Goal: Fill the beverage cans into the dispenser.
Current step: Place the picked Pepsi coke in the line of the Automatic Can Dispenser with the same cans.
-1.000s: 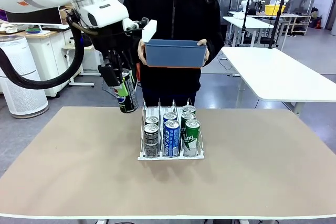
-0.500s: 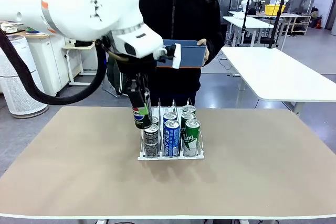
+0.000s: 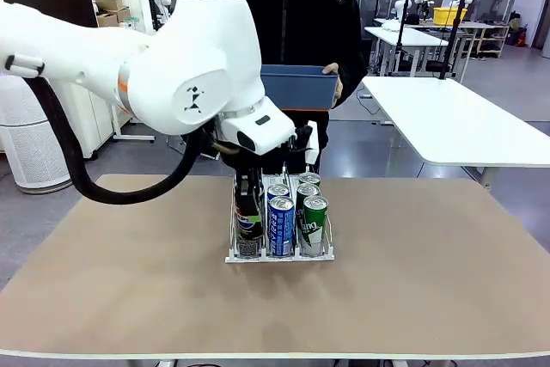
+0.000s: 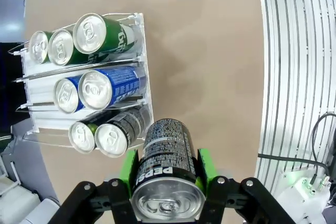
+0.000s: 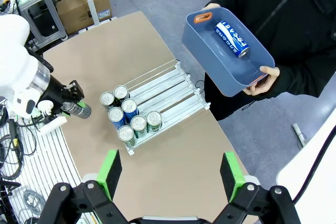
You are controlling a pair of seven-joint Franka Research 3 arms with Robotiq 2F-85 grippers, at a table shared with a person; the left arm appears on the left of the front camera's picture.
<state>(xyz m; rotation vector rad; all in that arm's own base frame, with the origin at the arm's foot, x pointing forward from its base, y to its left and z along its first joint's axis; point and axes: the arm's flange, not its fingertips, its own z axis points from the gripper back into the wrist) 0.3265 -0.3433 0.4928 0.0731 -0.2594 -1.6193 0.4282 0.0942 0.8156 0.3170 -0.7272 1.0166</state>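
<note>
The right hand point(image 5: 170, 158) hangs high over the bench point(image 3: 412, 290). Its green-padded fingers point(image 5: 111, 170) are spread wide apart with nothing between them.

Lower down, the left arm point(image 3: 189, 83) comes in from the left side. The left hand point(image 3: 249, 199) is clamped on a black Pepsi can point(image 4: 164, 179), its green pads point(image 4: 128, 167) pressed to opposite sides of the can near the silver top. The can is roughly upright at the near left corner of the dispenser point(image 3: 266, 258). In the front view it covers the front of the left lane. In the left wrist view its lower end lies just beside the front black can. Whether it touches that can or the rack cannot be told.

The dispenser sits near the middle of the bench, and seven cans stand upright at the near end of its three lanes. Two black cans point(image 4: 111, 139) are in the left lane, two blue cans point(image 3: 281, 217) in the middle lane and three green cans point(image 3: 314, 217) in the right lane.

At the far side a person point(image 3: 284, 15) in a dark jacket holds a blue tub point(image 3: 296, 92) above the bench edge, with a hand point(image 5: 262, 78) at each end. One blue can point(image 5: 231, 38) lies on its side in the tub.
</note>
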